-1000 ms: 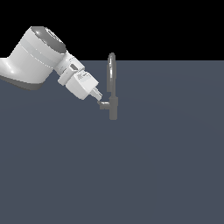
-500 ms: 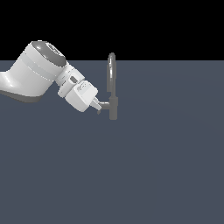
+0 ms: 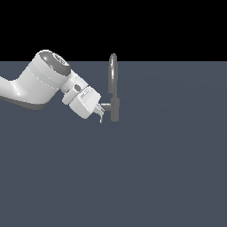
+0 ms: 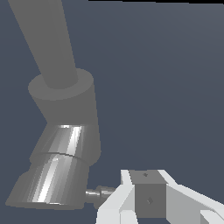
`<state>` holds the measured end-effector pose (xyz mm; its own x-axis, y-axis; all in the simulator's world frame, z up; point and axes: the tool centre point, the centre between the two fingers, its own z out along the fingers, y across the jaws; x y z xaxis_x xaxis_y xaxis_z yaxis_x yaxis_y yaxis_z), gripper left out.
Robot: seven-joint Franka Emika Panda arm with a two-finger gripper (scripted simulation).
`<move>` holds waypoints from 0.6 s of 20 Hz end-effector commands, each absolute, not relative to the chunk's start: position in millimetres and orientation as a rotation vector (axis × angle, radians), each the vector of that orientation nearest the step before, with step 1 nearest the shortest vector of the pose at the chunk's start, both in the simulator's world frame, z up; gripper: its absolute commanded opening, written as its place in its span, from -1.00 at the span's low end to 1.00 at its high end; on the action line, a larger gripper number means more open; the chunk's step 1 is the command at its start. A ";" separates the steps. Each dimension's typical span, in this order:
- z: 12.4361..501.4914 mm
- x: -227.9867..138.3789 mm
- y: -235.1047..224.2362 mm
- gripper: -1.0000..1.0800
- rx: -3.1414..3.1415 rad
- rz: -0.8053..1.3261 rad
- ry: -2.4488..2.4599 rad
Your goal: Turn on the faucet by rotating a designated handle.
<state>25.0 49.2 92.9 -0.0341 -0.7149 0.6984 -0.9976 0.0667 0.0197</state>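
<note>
White and chunky, the Panda arm [image 3: 42, 82] comes in from the exterior view's left, angled down toward the middle of the scene, and its claw [image 3: 100, 114] sits right up against the lever side of the tap. Just past it toward the exterior view's right is the handle [image 3: 105, 106], a thin grey stub sticking out of the faucet [image 3: 114, 91] body on the arm's side; the slim bar at its end looks like it drops down right where the fingertips are, though it's too small to be sure. The faucet itself stands upright on the plain blue-grey desk [image 3: 168, 168], short cylinder at the base and the narrow arched spout going up above it. In the wrist view the faucet body [image 4: 61, 153] fills the left part of the frame, with a finger [image 4: 148, 197] right by the little stub [image 4: 99, 193]. Honestly I can't tell how far apart the fingers are or whether they're actually pinching the bar. My read: the reach is done and contact is being made, with turning already under way. That calls for a sweeping push or pull around the faucet's axis, keeping the fingers from sliding off such a skinny lever.
</note>
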 end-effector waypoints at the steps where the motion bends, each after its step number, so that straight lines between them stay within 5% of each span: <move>1: 58.3 18.0 51.5 -1.00 1.706 0.651 -1.771; 3: 52.5 18.7 51.9 -1.00 1.706 0.651 -1.768; 4: 87.3 22.8 43.5 -1.00 1.690 0.643 -1.848; 12: 60.3 39.5 45.7 -1.00 1.697 0.647 -1.814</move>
